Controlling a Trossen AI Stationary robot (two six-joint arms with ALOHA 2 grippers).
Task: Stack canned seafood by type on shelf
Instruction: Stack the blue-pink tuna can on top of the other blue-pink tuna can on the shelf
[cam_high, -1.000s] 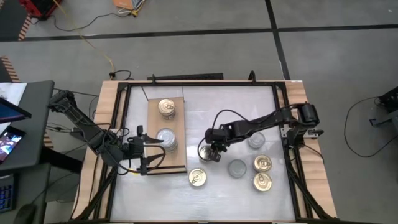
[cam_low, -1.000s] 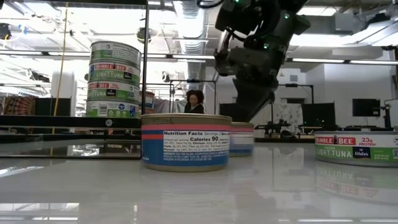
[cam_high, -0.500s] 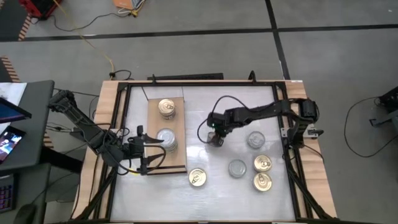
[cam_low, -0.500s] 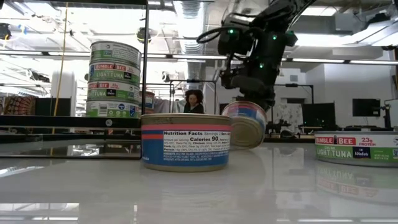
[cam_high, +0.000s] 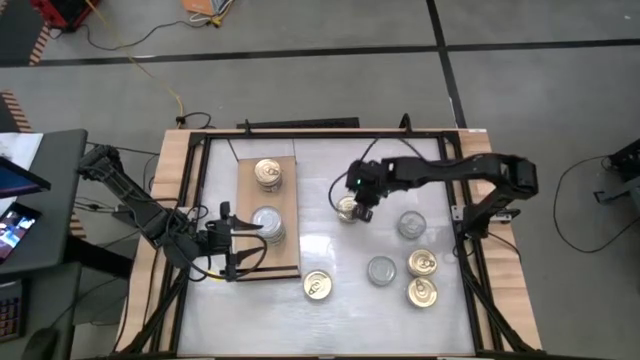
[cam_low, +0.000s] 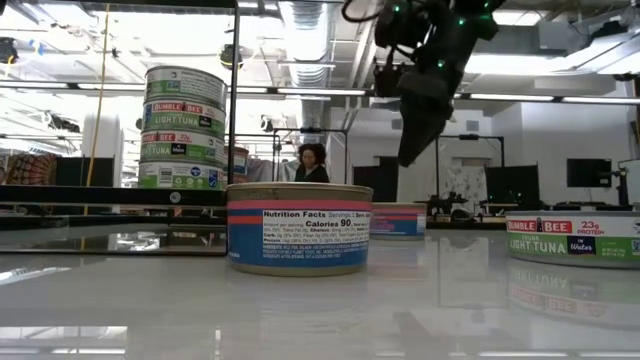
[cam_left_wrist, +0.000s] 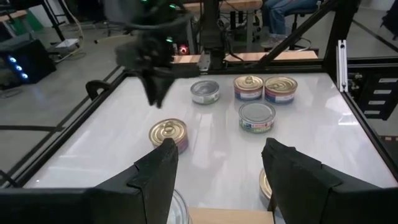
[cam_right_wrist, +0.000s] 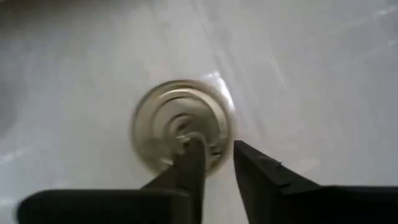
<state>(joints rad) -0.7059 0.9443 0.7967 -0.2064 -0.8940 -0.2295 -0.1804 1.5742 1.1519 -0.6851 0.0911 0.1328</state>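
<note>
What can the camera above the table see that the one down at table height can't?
Only the high view shows the shelf as a tan board, the tins' gold and silver lids, and the left gripper open at the shelf's near end. Only the low view shows the tins' printed labels, the height of the stack of tins, and a person in the room behind. Both show the right gripper, partly open, above a gold-topped tin.

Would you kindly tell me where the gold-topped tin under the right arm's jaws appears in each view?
High view: the gold-topped tin sits mid-table, right of the shelf.
Low view: behind the near tin.
Left wrist view: centre-left.
Right wrist view: centre.
Shared landmark: the right gripper above it.
</note>
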